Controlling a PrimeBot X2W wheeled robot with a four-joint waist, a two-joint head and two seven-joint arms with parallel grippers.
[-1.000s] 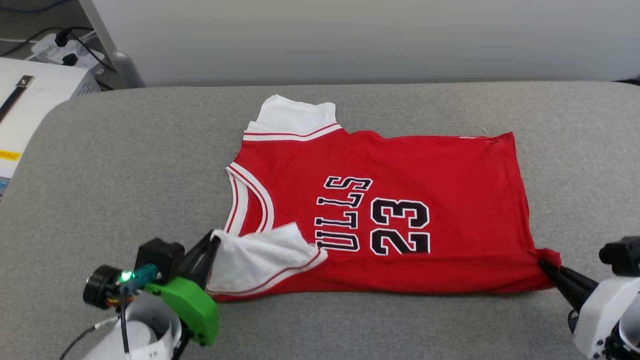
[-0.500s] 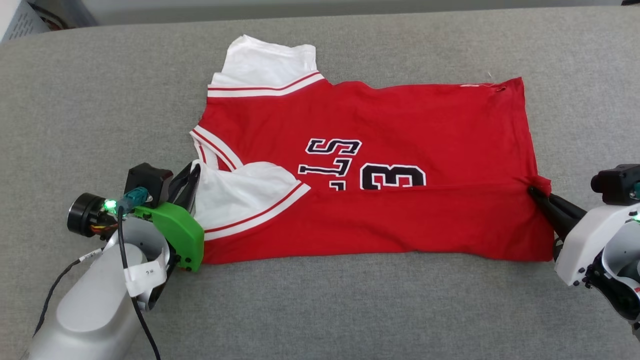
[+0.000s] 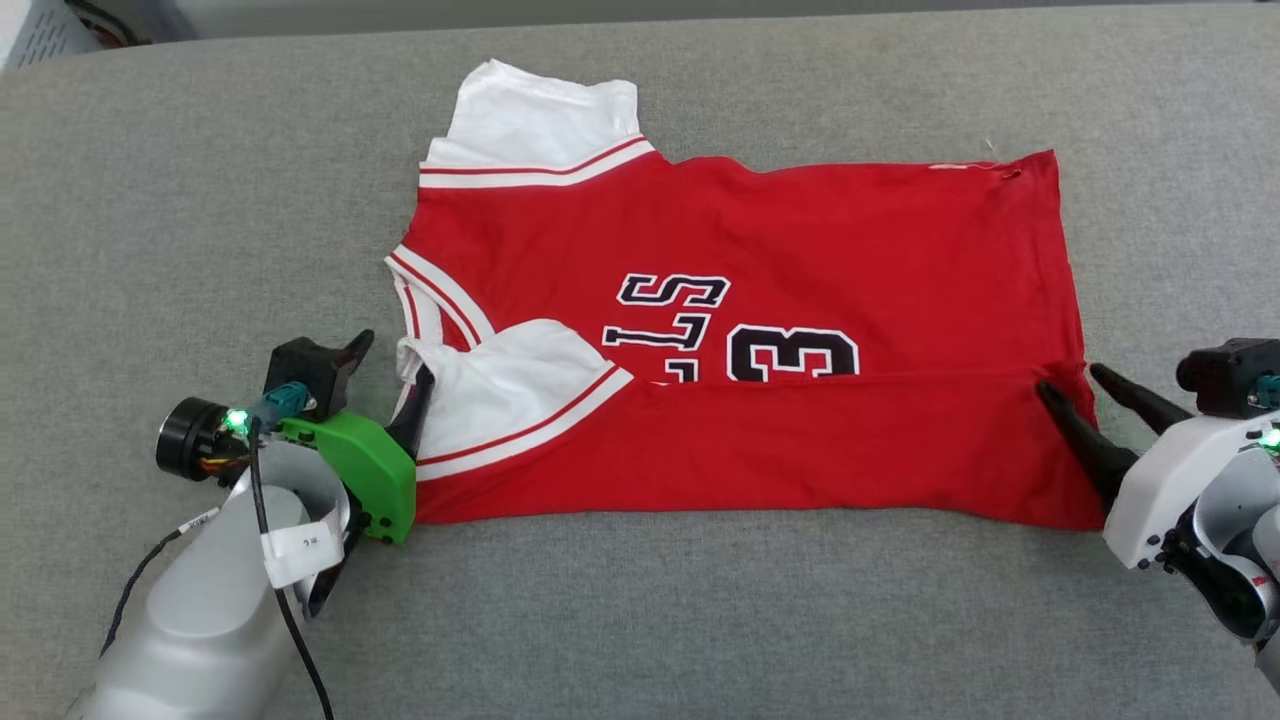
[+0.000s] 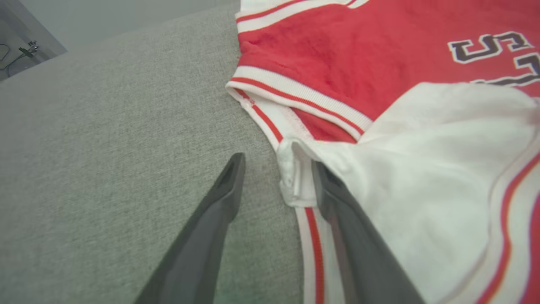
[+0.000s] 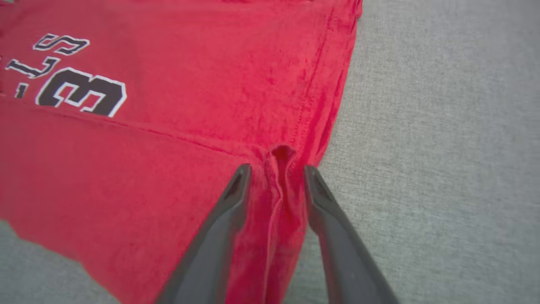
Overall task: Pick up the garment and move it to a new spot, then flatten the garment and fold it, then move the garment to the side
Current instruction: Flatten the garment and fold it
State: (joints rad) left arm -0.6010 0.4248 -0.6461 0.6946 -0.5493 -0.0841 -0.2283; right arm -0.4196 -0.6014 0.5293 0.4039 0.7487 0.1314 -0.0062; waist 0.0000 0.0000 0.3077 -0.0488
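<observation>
Head view gives us the garment (image 3: 740,240) lying flat on the grey cushion (image 3: 200,200), collar toward the left, its near edge folded up over the lower part of the lettering. We see the left gripper (image 3: 396,357) at the white sleeve (image 3: 500,385), jaws spread: one finger on the cushion, one upon the sleeve. The right gripper (image 3: 1071,379) stands at the hem corner, jaws also spread, with a small red ridge of cloth between them, not pinched.
</observation>
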